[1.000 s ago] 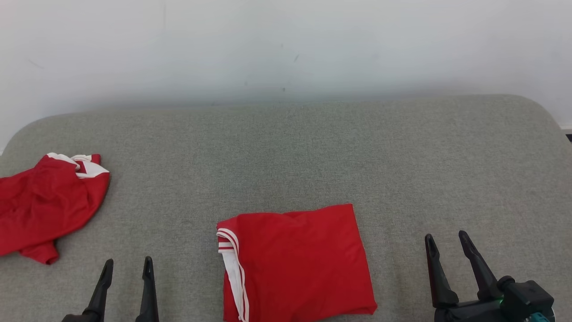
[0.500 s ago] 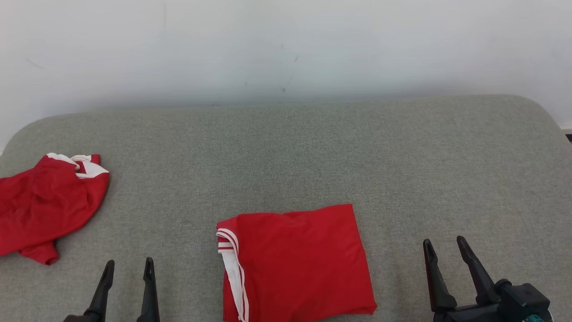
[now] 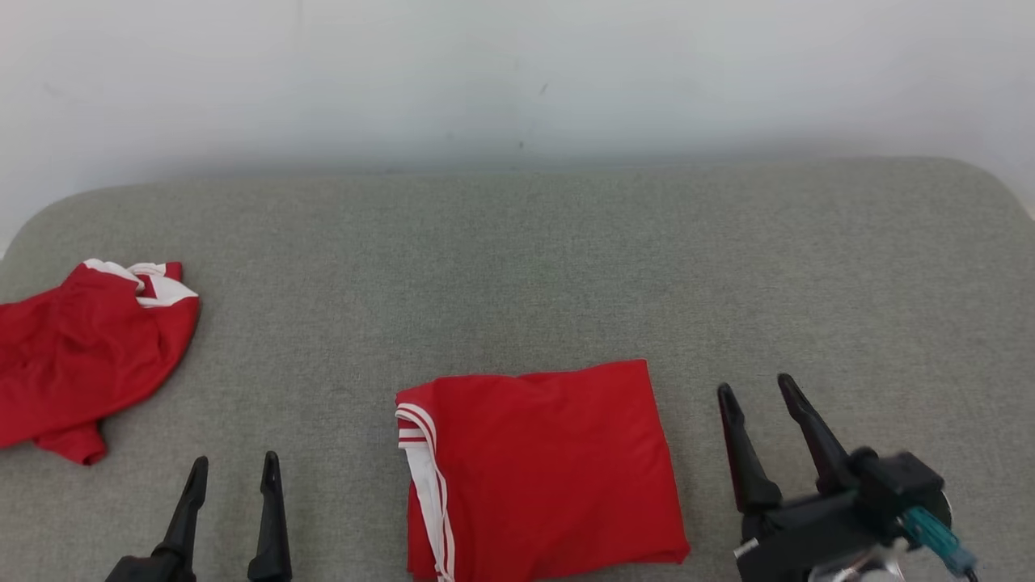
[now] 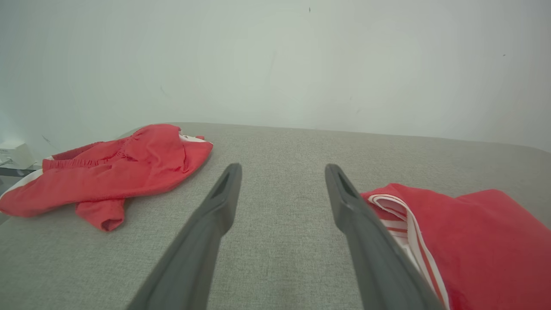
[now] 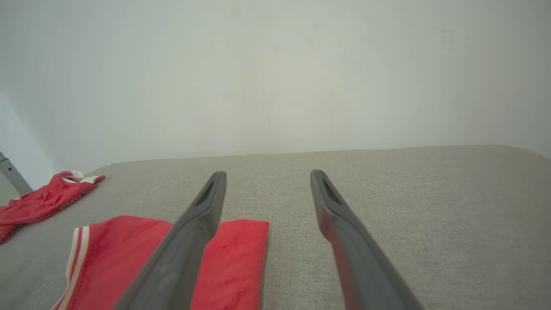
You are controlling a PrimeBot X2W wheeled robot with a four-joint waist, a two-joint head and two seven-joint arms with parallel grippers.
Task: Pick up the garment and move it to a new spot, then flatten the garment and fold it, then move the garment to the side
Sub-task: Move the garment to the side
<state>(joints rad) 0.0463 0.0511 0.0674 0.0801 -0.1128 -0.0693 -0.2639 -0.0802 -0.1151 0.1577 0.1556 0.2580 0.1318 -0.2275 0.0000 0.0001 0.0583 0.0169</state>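
The red garment (image 3: 542,469) lies folded into a rough square at the middle of the grey pad's (image 3: 517,267) near edge, its white-striped hem turned to the left. A second garment (image 3: 81,356), also red, sits crumpled at the pad's left edge. The left pincer (image 3: 234,462) is open and empty, near the front edge between the two. The right pincer (image 3: 754,384), open and empty too, hangs just beside the folded garment's right side, apart from it.

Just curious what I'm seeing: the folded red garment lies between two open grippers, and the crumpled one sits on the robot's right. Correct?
No: the crumpled garment sits on the robot's left, as the head view shows. The folded garment lies between the open left gripper and right gripper.
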